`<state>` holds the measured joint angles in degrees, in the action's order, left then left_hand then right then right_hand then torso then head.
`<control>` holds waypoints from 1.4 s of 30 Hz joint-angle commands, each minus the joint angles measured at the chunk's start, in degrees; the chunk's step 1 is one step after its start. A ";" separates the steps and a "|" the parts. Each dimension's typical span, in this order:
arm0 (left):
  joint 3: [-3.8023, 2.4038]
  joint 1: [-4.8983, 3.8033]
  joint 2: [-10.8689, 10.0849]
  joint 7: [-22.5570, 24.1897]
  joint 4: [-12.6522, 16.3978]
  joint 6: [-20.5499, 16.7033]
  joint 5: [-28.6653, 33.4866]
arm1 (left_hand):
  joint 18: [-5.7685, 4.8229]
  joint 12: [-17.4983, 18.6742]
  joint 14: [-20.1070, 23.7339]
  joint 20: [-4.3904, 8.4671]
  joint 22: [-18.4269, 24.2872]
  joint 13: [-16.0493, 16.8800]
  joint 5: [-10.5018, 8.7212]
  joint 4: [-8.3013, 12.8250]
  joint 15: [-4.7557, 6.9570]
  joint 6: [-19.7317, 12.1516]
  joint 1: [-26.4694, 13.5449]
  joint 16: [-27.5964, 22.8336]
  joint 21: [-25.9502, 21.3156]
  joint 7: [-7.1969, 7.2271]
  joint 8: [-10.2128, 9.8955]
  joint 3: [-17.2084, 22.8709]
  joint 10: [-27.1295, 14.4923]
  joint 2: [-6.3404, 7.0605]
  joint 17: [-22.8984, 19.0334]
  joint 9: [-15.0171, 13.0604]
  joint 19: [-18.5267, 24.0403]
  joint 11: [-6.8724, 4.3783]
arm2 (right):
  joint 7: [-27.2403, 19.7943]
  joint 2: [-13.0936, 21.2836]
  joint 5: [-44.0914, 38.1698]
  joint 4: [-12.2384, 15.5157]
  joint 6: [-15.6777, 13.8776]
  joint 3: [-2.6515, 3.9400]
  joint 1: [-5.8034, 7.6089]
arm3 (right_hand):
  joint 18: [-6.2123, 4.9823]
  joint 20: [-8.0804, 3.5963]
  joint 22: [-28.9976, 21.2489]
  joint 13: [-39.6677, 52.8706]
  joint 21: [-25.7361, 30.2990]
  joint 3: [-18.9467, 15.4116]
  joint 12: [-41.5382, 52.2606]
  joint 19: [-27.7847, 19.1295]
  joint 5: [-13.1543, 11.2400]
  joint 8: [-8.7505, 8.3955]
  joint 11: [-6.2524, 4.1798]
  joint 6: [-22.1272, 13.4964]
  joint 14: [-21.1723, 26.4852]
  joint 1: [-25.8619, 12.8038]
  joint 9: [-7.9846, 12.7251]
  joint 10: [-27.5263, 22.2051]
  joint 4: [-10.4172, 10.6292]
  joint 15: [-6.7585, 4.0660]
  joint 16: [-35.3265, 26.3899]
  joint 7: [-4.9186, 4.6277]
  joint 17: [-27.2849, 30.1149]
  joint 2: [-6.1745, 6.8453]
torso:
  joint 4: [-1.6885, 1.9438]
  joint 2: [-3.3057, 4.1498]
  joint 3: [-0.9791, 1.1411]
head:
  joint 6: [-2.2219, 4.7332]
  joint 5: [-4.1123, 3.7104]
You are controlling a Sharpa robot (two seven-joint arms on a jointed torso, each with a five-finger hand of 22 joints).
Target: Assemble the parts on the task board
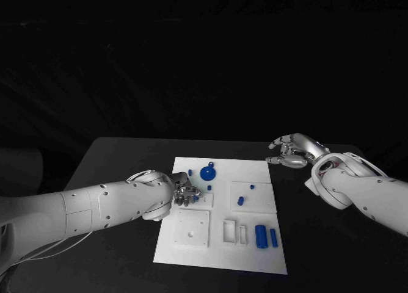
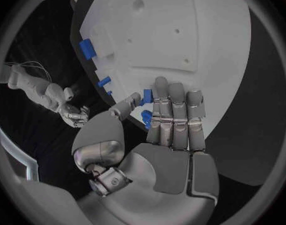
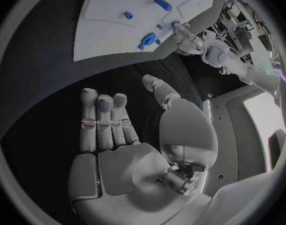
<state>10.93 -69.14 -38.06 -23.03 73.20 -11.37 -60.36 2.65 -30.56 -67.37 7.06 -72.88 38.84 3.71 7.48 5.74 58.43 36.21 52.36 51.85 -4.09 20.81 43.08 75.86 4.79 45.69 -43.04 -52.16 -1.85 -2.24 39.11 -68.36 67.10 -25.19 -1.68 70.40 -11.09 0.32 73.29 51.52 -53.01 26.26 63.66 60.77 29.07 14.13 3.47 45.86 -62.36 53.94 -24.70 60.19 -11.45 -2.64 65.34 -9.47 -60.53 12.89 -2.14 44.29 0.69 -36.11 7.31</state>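
Left silver many-fingered hand point(image 2: 171, 120): reaching over the left-centre of the flat white plastic task board point(image 1: 191, 244). Its fingers are lying straight and side by side, thumb angling in toward them, with a small blue plastic part point(image 2: 147, 96) sitting at the thumb tip and a second blue piece point(image 2: 145, 117) showing just under the fingers. Whether either is actually being pinched cannot be told; the fingers are hiding the contact.

Right silver many-fingered hand point(image 1: 291, 151): hovering off the board's far right corner above the black surface point(image 1: 124, 152), fingers loosely curled and apart, carrying nothing.

Other parts on the board: a round blue disc-shaped part with a short stem point(image 1: 208, 173) near the far edge; small blue pegs point(image 1: 241, 199) toward the right of centre; two upright-lying blue cylinders point(image 1: 260, 235) beside white rectangular recesses near the front edge; a raised white square block point(image 1: 192, 228) at the front left.

Handling judgement: the step appears to be a pick-up of the small blue part by the left hand. Doing it well would mean closing thumb and fingertip squarely on opposite faces, lifting straight up to avoid nudging the neighbouring piece, and confirming grip before travelling. The part being small and smooth, a shallow or off-centre pinch is likely to let it twist or slip.
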 commanded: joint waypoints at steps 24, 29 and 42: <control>0.57 0.92 0.58 -0.61 -0.12 2.59 1.46 | 0.16 -0.31 -0.18 4.12 -0.90 0.11 -0.47 5.47 0.00 -0.70 6.13 -0.30 -0.84 -0.28 0.42 1.43 -0.23 -3.70 0.26 6.65 -0.15 -0.01 | -0.12 0.02 -0.35 0.15 1.04 -0.02 -0.02 | -3.91 0.05 0.07 -0.11 0.25 -0.08 0.29 -0.21 0.32 0.41 -0.11 -0.06 0.46 0.07 0.05 -0.44 -0.03 -0.08 0.37 -0.43 0.12 -0.48 | -0.01 0.00 0.03 | -0.20 -0.06; 0.57 0.92 0.61 -0.59 -0.08 2.85 1.46 | 0.17 -0.30 -0.18 4.12 -0.92 0.11 -0.48 5.53 0.00 -0.70 6.54 -0.32 -0.87 -0.27 0.44 1.39 -0.22 -3.48 0.26 6.66 -0.18 -0.01 | -0.12 0.01 -0.35 0.16 1.00 -0.02 -0.02 | -3.91 0.05 0.07 -0.11 0.25 -0.08 0.29 -0.21 0.32 0.41 -0.11 -0.06 0.46 0.06 0.05 -0.44 -0.03 -0.08 0.37 -0.43 0.12 -0.48 | 0.01 -0.01 0.02 | -0.23 -0.07; 0.57 0.92 0.71 -0.63 -0.13 3.18 1.14 | 0.19 -0.08 -0.07 4.06 -1.23 0.07 -0.40 3.25 -0.10 -1.30 7.52 -0.66 -1.77 -0.39 0.43 -4.85 -0.42 5.88 0.27 6.91 -0.37 0.09 | -0.07 0.01 -0.35 0.24 1.03 -0.02 -0.02 | -3.91 0.06 0.09 -0.13 0.27 -0.10 0.30 -0.23 0.33 0.40 -0.10 -0.08 0.49 0.05 0.06 -0.46 -0.03 -0.08 0.39 -0.43 0.15 -0.46 | 0.00 0.02 0.00 | -0.31 -0.12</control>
<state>10.89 -69.21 -37.92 -23.22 72.97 -11.06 -59.91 2.14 -30.56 -67.46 7.16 -74.05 38.93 3.50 10.79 5.62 58.01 43.65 51.91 50.53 -3.86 21.52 38.47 75.74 10.34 45.87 -43.04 -52.47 -1.73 -2.18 39.12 -68.36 67.22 -24.85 -1.70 70.40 -11.09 0.33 73.33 51.47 -53.01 26.26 63.66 60.76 29.07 14.42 3.47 45.83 -62.25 53.94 -24.71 60.19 -11.45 -2.74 65.34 -9.55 -60.43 12.89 -2.13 44.29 0.70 -36.39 7.22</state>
